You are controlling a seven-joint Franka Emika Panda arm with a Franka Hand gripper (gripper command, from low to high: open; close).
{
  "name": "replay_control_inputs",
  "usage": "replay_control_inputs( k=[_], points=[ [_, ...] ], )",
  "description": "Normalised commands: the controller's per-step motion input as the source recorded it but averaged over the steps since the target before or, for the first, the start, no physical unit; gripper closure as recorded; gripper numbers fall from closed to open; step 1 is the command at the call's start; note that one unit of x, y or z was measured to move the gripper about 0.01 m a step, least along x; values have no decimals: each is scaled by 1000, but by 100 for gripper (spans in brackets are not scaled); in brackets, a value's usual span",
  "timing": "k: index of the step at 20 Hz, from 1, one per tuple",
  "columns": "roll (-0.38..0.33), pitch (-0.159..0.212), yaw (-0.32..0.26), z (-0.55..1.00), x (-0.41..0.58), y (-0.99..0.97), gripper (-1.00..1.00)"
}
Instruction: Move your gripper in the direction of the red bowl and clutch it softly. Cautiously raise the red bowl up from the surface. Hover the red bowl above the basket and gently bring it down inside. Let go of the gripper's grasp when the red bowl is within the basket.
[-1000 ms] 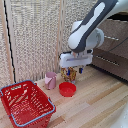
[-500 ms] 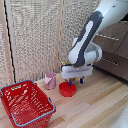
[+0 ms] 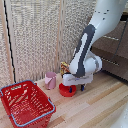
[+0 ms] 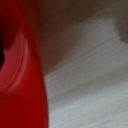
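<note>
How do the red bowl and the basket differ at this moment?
The red bowl is small, round and solid-walled; the basket is far larger, boxy, with lattice sides and a blue-grey rim. The bowl sits under the gripper; the basket stands apart, untouched. Both are red, on the wooden table top.

The white-and-grey jointed robot arm (image 3: pixel 90 37) enters from the upper part of the exterior view's right, descends steeply and bends at a rounded wrist joint low over the surface. At its end, the white blocky gripper with two short dark-blue fingers (image 3: pixel 76 88) points downward, fingertips close to the table top. Finger spacing is wide.
</note>
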Motion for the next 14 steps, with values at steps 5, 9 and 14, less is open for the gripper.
replay_control_inputs(
  k=[5,9,14],
  points=[
    [0,0,-12,-51,-21,0,100],
    [0,18,-62,353,0,0,100],
    [35,128,-26,536,0,1,100]
  ],
)
